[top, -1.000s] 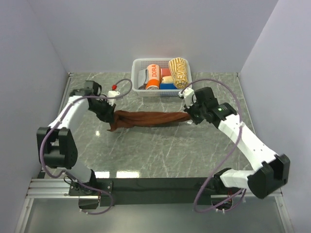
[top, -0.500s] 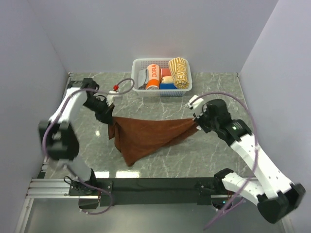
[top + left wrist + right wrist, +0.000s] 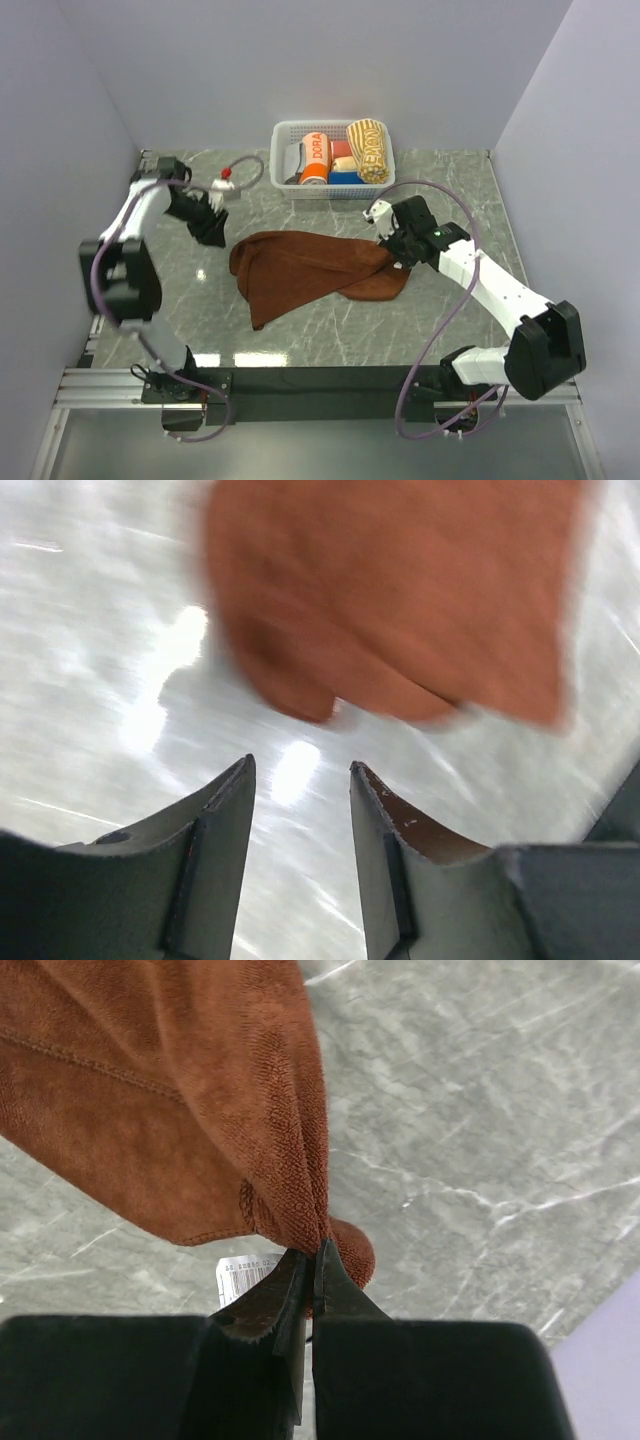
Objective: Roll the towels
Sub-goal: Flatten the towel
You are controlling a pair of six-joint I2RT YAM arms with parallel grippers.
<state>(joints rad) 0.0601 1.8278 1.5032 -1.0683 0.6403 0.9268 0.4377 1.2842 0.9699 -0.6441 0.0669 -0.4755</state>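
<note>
The rust-brown towel lies loosely spread and creased on the marble table, with one point trailing toward the front. My right gripper is shut on its right corner; in the right wrist view the jaws pinch a fold of the towel just above the table. My left gripper stands open just left of the towel's left edge, holding nothing. In the left wrist view its fingers are apart over bare table, with the towel blurred ahead. The cream-yellow striped towel lies rolled in the basket.
A white basket at the back centre holds an orange DORA roll and other small rolls. A white label hangs from the brown towel's corner near my right jaws. Grey walls close in both sides.
My left gripper has opened and let go of the towel's left corner. The towel, earlier hanging stretched between both grippers, has dropped onto the table. My right gripper moved down with its corner.
</note>
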